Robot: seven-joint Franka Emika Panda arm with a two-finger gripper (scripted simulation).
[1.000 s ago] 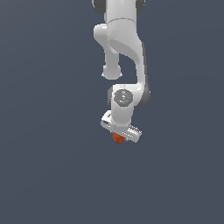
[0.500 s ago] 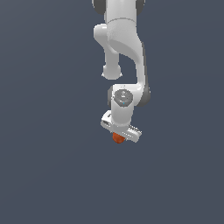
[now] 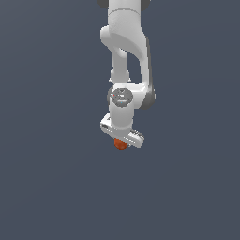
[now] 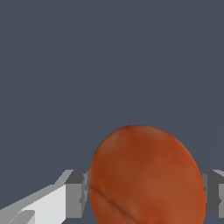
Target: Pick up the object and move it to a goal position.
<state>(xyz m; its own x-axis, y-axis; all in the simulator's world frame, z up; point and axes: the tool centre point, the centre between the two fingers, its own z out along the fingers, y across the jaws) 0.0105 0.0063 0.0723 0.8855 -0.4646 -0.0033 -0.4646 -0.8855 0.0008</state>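
In the exterior view, against a plain dark grey-blue ground, the white arm (image 3: 125, 61) is seen reaching down from the upper edge of the picture. At its lower end the gripper (image 3: 121, 140) is carried, and just under its white body a small part of the orange-red ball (image 3: 121, 145) is shown. No bench, edge or corner can be made out, so the ball can only be placed by the gripper: it sits directly at the fingertips. No goal marker is visible in this view.

In the wrist view, the ball (image 4: 146, 175) is shown large, with a faint dark line across its mottled surface. A grey finger pad (image 4: 77, 194) is pressed against one side of it, and the other pad (image 4: 214, 192) is met at the opposite side. The fingers are therefore judged to be clamped on the ball.

As a judgement, the grasp is done. Whether the ball is already lifted cannot be told, since no surface or shadow is shown. The transport to the goal position is taken as the part left.
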